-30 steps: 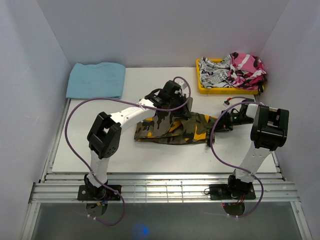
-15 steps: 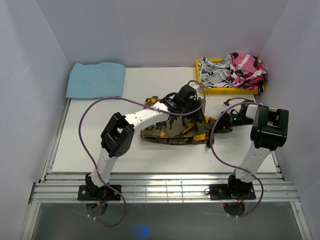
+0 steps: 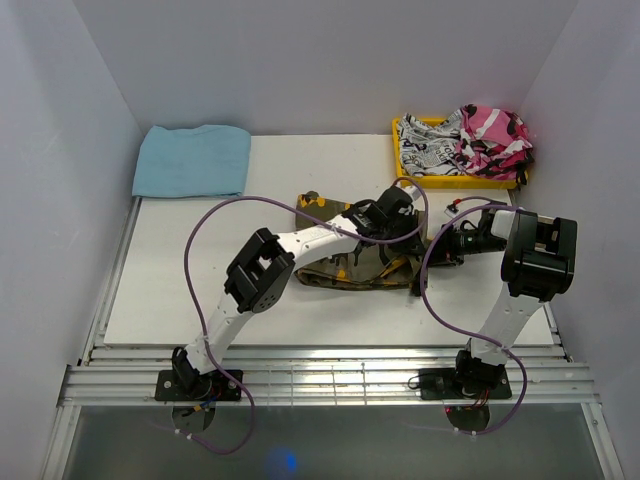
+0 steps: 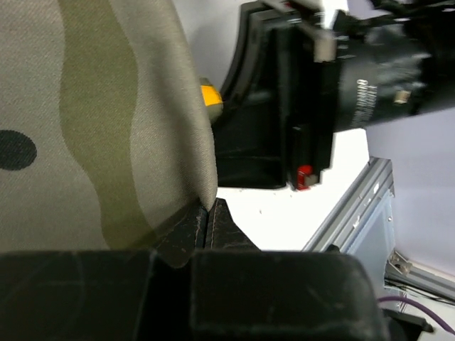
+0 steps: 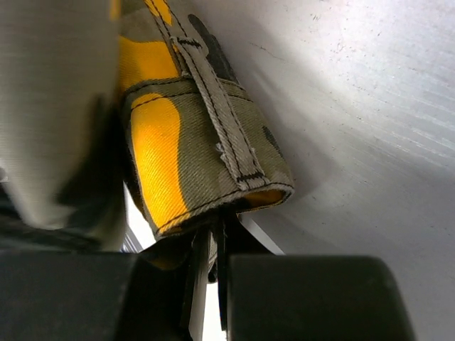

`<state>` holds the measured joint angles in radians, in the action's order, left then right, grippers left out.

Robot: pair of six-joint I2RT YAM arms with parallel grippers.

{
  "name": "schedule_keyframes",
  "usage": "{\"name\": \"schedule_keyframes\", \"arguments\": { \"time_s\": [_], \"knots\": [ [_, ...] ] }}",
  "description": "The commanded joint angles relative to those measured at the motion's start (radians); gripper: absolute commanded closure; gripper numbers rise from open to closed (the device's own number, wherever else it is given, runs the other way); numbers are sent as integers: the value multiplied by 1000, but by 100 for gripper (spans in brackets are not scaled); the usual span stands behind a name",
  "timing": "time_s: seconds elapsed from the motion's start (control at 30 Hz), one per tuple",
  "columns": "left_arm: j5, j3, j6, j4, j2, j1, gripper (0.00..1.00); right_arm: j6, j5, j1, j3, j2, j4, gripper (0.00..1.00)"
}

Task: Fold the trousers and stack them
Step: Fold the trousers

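Note:
The camouflage trousers (image 3: 335, 272) lie in the middle of the white board, doubled over into a short bundle. My left gripper (image 3: 404, 222) hovers over their right end, shut on a fold of olive cloth (image 4: 106, 121); its jaws (image 4: 207, 217) pinch the cloth's edge. My right gripper (image 3: 437, 247) sits just right of it, shut on the waistband end (image 5: 199, 135), where a belt loop and an orange patch show. The pinch point (image 5: 213, 238) is partly hidden under the cloth. The two grippers are nearly touching; the right gripper's black body (image 4: 306, 92) shows in the upper right of the left wrist view.
A yellow tray (image 3: 405, 178) at the back right holds a black-and-white garment (image 3: 428, 148) and a pink camouflage garment (image 3: 492, 138). A folded blue cloth (image 3: 192, 160) lies at the back left. The board's metal rail (image 3: 300, 380) runs along the near edge.
My left arm has swept right across the trousers, carrying its cloth end over to the right gripper, so the bundle is shorter. The right arm has not moved.

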<state>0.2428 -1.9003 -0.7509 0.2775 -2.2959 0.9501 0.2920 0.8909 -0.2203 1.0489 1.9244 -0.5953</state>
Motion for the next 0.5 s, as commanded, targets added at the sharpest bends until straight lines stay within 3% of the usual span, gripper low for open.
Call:
{"name": "schedule_keyframes", "arguments": {
  "time_s": [0.0, 0.1, 0.13, 0.23, 0.27, 0.37, 0.47],
  "knots": [
    [19, -65, -34, -54, -14, 18, 100, 10, 51, 15, -10, 4, -6, 92],
    [21, -66, -41, -52, -31, 21, 100, 12, 49, 13, -6, 4, -11, 92],
    [18, -65, -38, -51, -37, 21, 89, 12, 46, 13, -4, 2, -14, 86],
    [26, -63, -34, -69, -33, 19, 81, 18, 23, 13, -3, -14, -24, 71],
    [30, -65, -33, -78, -28, 19, 72, 22, 11, 12, 0, -21, -29, 68],
    [32, -75, -8, -70, 1, 15, 66, 44, -29, -14, 39, -50, -83, 61],
    [44, -63, 11, -58, 48, -5, 47, 99, -69, -62, 117, -71, -187, 55]
  ]
}}
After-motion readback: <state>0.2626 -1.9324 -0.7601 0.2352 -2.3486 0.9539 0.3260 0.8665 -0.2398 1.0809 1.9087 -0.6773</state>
